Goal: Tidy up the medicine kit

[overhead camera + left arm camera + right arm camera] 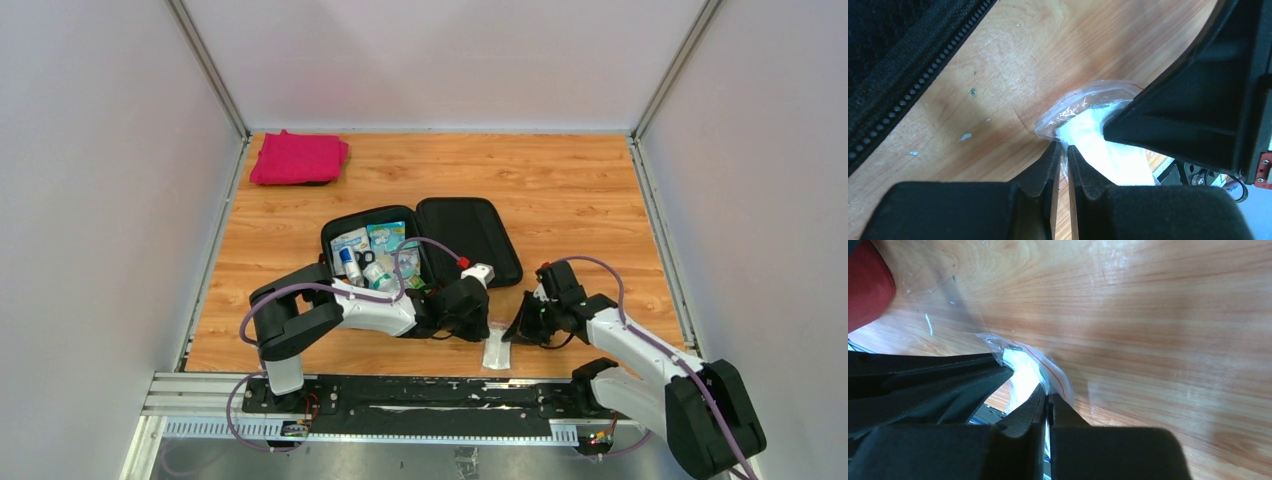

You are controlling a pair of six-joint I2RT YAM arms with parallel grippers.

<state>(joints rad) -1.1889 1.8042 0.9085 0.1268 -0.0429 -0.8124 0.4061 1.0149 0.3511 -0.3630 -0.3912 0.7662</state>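
The medicine kit point(470, 240) lies open flat at the middle of the table point(580, 190). Its filled half is on the left and its black-lined lid on the right. Just off the lid's near corner, at about 5 o'clock from the kit, a small clear plastic bag point(497, 347) with something white inside lies close to the table's near edge. Both arms meet over it. The left gripper point(1063, 150) has its fingers pressed nearly together on one edge of the bag, with the kit's zipper point(913, 95) running close by at 10 o'clock. The right gripper point(1047, 397) is pinched tight on the bag's red-striped edge. A folded pink cloth point(298, 158) sits in the far left corner, at 11 o'clock. Bare wood stretches from 12 round to 3 o'clock of the kit, up to the side walls.
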